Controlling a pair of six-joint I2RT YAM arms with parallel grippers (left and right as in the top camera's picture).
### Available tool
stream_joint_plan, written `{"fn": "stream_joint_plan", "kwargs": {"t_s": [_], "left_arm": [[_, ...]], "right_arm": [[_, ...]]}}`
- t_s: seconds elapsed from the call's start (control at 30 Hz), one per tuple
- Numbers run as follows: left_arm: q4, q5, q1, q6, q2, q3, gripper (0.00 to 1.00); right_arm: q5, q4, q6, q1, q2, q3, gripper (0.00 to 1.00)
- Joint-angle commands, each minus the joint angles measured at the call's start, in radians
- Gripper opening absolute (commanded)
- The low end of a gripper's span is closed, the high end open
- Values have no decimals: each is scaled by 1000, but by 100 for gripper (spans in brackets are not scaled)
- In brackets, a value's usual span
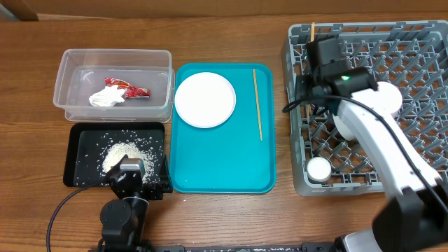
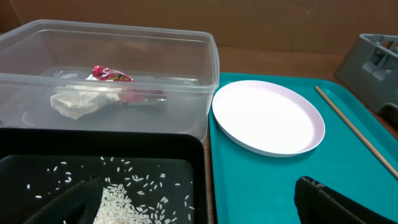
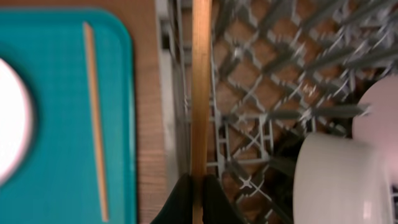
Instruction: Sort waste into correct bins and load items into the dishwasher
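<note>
The worktop is a wooden table (image 1: 224,217) in a warm mid-brown, its grain running in long streaks from the left edge to the right edge. Its surface is matt with only a faint sheen. The light is soft and even and comes from above, so what shadows fall on the wood are short and close. At the far left corner a paler, yellowish board (image 1: 15,10) cuts into view; what it belongs to cannot be told. Beyond the far edge, seen low from the left wrist view, stands a flat brown backdrop (image 2: 280,25), plain and cardboard-like. The right wrist view shows a blurred strip of the same wood.
</note>
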Motion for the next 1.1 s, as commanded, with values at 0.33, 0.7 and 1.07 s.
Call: {"fn": "stream_joint_plan", "kwargs": {"t_s": [0.33,0.7,1.07], "left_arm": [[1,-11,11,-14,-11,-7,100],[2,-11,11,-14,-11,-7,100],[2,-11,11,-14,-11,-7,100]], "right_arm": [[-62,7,-21,101,-23,43,42],[8,176,93,261,141,-7,44],[-18,267,93,236,373,-7,33]]}}
